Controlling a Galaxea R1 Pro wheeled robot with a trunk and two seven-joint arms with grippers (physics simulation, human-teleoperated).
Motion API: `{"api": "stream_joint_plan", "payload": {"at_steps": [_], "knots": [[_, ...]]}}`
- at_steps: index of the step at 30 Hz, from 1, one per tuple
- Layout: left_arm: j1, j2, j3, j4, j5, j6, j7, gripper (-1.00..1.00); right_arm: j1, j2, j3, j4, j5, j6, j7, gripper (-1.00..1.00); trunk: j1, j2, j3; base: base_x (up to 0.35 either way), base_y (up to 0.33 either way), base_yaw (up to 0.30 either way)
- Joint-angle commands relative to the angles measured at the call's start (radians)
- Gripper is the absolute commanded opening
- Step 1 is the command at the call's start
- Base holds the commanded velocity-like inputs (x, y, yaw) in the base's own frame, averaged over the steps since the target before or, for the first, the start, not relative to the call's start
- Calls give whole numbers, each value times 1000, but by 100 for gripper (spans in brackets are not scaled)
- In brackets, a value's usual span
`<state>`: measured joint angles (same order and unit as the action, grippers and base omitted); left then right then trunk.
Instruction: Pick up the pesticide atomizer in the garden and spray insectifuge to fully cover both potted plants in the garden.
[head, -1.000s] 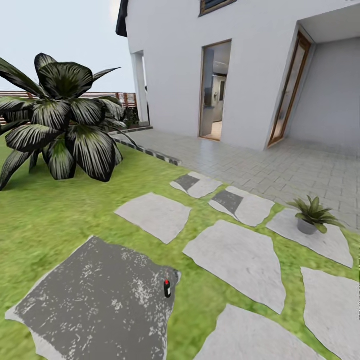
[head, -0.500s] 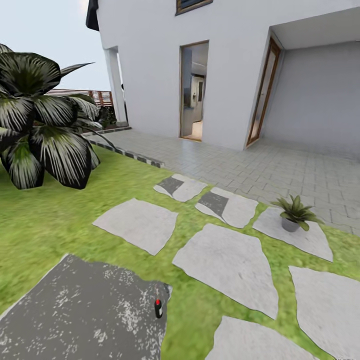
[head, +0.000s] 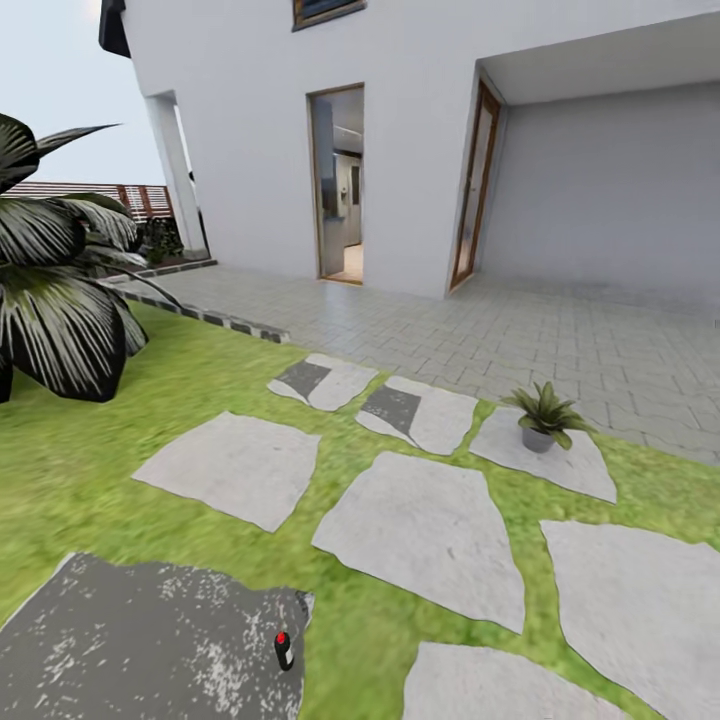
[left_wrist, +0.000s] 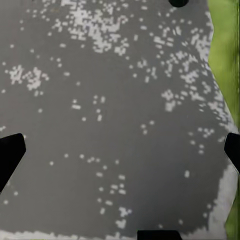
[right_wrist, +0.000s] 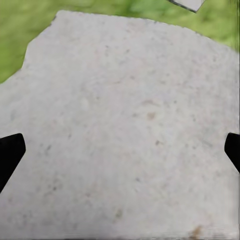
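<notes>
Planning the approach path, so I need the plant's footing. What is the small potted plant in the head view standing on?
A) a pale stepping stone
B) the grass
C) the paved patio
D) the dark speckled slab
A: the potted plant sits on a pale stepping stone, with grass around that stone.

The head view looks forward and down across the lawn (head: 90, 470) toward the house (head: 400, 130), taking in the stepping stones (head: 420, 525) from some way off. The left wrist view looks steeply down, close over the dark speckled stone (left_wrist: 110, 125), which the head view shows at its near left (head: 130, 650). The right wrist view looks closely down on a pale stone (right_wrist: 130, 125), probably one of those ahead.
</notes>
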<state>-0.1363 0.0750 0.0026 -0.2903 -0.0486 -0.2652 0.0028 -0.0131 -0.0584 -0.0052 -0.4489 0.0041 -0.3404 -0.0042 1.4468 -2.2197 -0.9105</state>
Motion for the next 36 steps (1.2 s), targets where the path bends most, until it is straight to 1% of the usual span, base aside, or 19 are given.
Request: {"api": "stream_joint_plan", "payload": {"at_steps": [1,8,13,15,16,17,18,20,22,23,25,28,30,31,36], "knots": [[0,0,0,0,-5,-3,0,100,-1,0,-1,1,0,-3,0,100,0,0,-1,7,0,-263],[0,1,0,0,-5,-3,0,100,-1,0,0,2,0,-3,0,100,0,0,-1,-63,1,-263],[-5,-1,-1,-13,-4,-3,0,100,-1,0,-1,3,1,-3,0,100,0,0,0,-287,61,-263],[-18,-5,-1,-18,-3,4,1,100,-1,0,-1,-5,0,-3,0,100,0,0,1,-318,76,-140],[-36,-8,-1,-20,-3,8,1,100,-1,0,0,-13,-1,-3,0,100,0,0,1,-300,72,-70],[-67,-10,-1,-20,-3,13,2,100,-1,0,0,-25,0,-3,0,100,0,0,1,-209,50,-45],[-110,-11,-1,-16,-3,19,2,100,-2,0,0,-49,0,-3,0,100,0,0,1,-134,32,-29],[-193,-10,-1,-7,-3,43,3,100,-11,0,1,-123,0,-2,1,100,0,0,1,-70,17,-15],[-257,-11,-1,-4,-1,82,3,100,-29,0,1,-208,1,-1,1,100,0,0,1,-29,7,-6],[-269,-12,-1,-5,-1,92,3,100,-35,0,1,-227,1,0,1,100,0,0,1,-18,4,-4],[-305,-17,-1,-10,-1,125,3,100,-68,0,1,-280,1,2,2,100,0,0,1,-9,2,-2],[-331,-22,-1,-13,0,139,3,100,-110,0,1,-301,2,5,5,100,0,0,1,-4,1,-1],[-347,-29,0,-15,1,142,3,100,-156,0,1,-309,3,6,6,100,0,0,1,-2,0,0],[-353,-36,1,-19,4,141,3,100,-180,-1,1,-315,2,5,8,100,0,0,1,0,0,0],[-350,-56,4,-21,11,136,2,100,-204,-5,3,-316,2,3,7,100,0,0,1,0,0,0]]}}
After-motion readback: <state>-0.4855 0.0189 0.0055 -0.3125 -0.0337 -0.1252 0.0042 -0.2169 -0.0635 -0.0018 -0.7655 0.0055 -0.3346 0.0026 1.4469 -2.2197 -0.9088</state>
